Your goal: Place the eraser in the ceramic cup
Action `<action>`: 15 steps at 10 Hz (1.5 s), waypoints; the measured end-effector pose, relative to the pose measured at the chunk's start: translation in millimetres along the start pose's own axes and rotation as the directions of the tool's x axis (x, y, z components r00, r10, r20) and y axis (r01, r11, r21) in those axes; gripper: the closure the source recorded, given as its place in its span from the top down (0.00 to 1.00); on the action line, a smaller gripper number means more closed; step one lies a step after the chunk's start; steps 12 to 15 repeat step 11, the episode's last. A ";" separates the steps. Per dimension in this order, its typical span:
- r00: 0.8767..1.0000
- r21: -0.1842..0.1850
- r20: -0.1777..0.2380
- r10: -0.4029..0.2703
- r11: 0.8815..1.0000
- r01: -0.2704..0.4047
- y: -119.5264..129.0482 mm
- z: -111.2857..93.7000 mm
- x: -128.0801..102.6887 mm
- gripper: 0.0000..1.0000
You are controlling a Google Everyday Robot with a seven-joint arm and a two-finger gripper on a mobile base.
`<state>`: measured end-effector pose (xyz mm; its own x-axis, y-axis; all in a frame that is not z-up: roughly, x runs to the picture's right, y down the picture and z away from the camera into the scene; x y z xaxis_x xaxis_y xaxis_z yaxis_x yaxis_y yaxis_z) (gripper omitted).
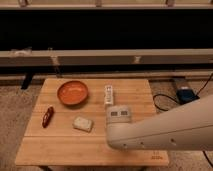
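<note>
Gripper (119,116): only a boxy grey block shows at the tip of the arm (165,131), over the table (60,149) just right of centre, and whether it is open or closed cannot be told; nothing seems to be held, though the underside is hidden

Eraser (83,124) lies flat on the wood, left of the gripper and near it but not touching, a little below the bowl (72,93). It is a small pale block with rounded corners, lying slightly askew to the table edge. By its look it should be very light and slightly yielding, with a matt, rubbery surface that grips well rather than slips, and not at all fragile. Being low and flat, it likely wants a pinch across its short width, taken at the middle so it does not pivot, with the tips brought right down to the wood

Cup is not to be seen anywhere; it may be hidden behind the arm, but that is a guess. If ceramic, it would be hard, smooth and liable to chip, so the eraser is better let go low over its mouth than dropped from high

Bowl is wide, shallow, orange and glossy. Right of it lies a long white bar (108,95) with dark marks, its near end close to the gripper. A small dark-red oblong (47,116) sits near the left edge. Table is pale wood with visible planks; the arm is smooth pale plastic
</note>
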<state>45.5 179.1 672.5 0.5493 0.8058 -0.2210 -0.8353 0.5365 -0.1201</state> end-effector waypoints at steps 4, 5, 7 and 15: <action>1.000 0.002 0.029 -0.005 1.000 0.005 3.8 -4.6 -6.8 0.80; 0.999 0.003 0.038 -0.017 1.000 0.017 4.5 -10.3 -10.6 0.80; 0.997 -0.005 0.049 -0.062 0.998 0.063 7.2 -22.6 -18.5 0.80; 0.996 -0.009 0.054 -0.067 0.998 0.068 8.5 -24.3 -20.5 0.80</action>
